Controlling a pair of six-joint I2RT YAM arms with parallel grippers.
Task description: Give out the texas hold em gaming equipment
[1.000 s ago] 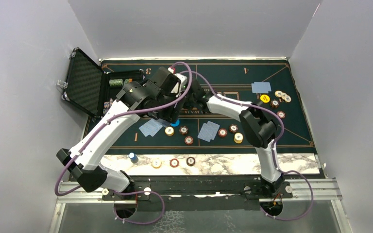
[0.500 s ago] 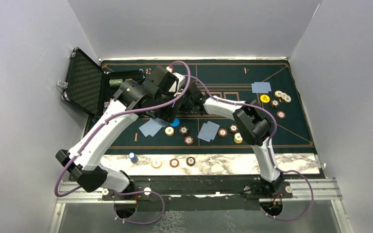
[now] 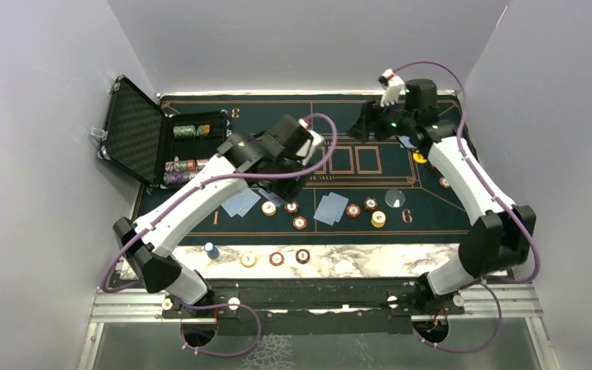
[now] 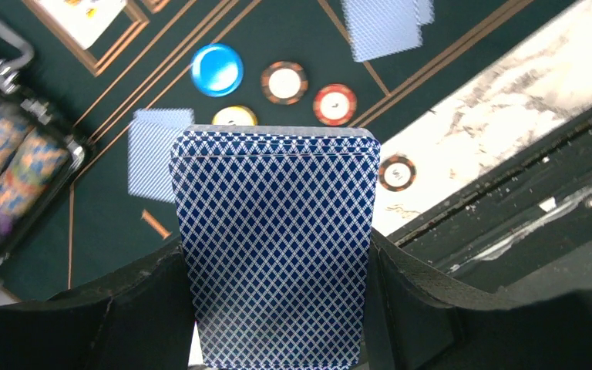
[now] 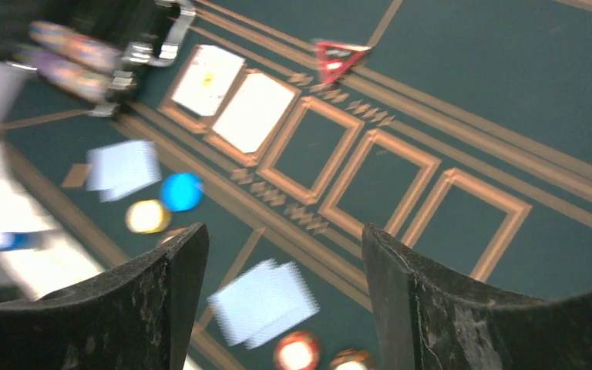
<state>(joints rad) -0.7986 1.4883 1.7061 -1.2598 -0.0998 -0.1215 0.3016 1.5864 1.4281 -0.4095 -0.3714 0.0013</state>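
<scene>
Both pincers have parted: right pincer swung away, wide and empty; left pincer grips the deck between its jaws for further dealing.

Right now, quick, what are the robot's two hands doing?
Left gripper: closed on the deck of blue-backed cards.
Right gripper: open, holding nothing.

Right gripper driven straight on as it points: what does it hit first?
Likely bare felt mat, beside the blue-backed cards; the right gripper is open, empty. Depth unclear.
</scene>
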